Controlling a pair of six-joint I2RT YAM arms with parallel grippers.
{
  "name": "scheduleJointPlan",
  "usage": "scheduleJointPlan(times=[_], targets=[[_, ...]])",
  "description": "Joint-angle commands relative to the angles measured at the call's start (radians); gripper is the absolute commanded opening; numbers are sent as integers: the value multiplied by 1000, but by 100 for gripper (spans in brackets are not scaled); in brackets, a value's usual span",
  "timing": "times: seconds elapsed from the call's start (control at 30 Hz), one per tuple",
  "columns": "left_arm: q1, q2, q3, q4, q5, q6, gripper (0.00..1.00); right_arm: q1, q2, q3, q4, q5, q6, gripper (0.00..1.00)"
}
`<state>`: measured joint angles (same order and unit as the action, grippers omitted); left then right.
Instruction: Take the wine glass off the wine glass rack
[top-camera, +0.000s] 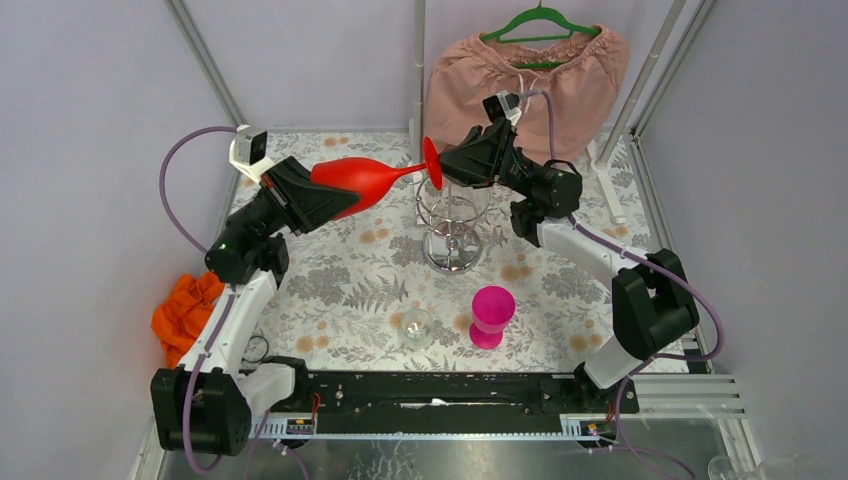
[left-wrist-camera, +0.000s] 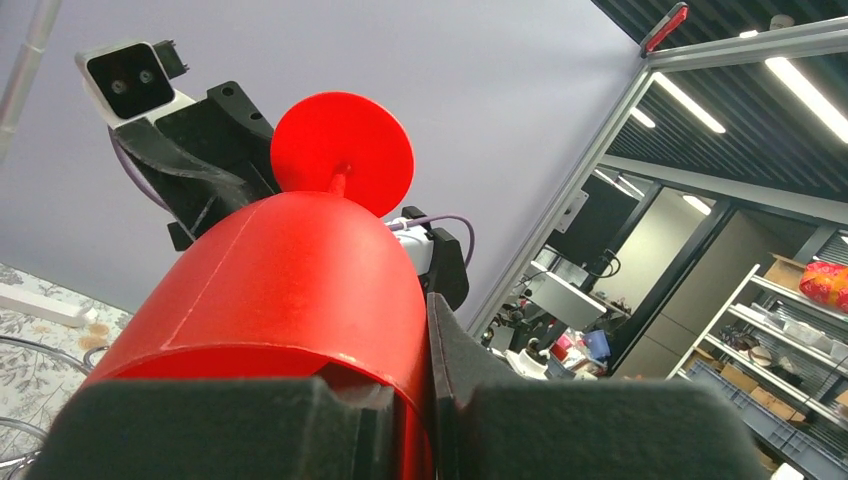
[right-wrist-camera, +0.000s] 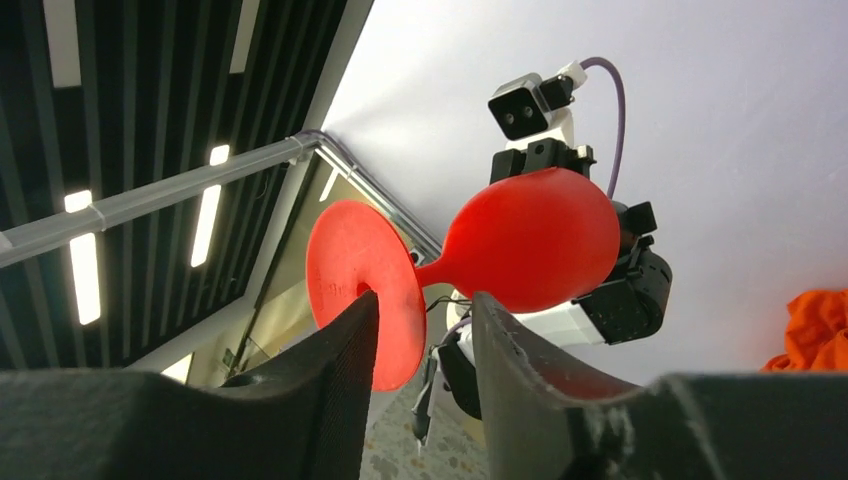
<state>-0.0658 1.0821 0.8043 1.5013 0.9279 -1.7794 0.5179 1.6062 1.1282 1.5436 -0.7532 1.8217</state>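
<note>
Wine glass (top-camera: 372, 178) — smooth red | left tool (top-camera: 330, 196) grips bowl (left-wrist-camera: 290, 290) | right tool (top-camera: 447, 168) parted at foot (right-wrist-camera: 350, 270)

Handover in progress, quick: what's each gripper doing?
Left gripper: closed on the glass, at its bowl.
Right gripper: open, the foot between its fingers.

Bright, even overhead light; soft shadows; focus mostly sharp.

The wine glass (top-camera: 365, 180) was smooth red plastic with a faint sheen; the wine glass rack (top-camera: 455, 258), bright polished metal wire; the orange cloth (top-camera: 185, 312) at near left, matt and crumpled.
</note>
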Motion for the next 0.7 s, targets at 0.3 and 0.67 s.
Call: scheduleJointPlan(times=[0.3, 0.67], targets=[[0, -160, 46, -447, 10, 274, 0, 5, -61, -64, 10, -23, -67, 63], [0, -293, 434, -1641, -244, 971, 0, -34, -402, -206, -554, 24, -493, 65]])
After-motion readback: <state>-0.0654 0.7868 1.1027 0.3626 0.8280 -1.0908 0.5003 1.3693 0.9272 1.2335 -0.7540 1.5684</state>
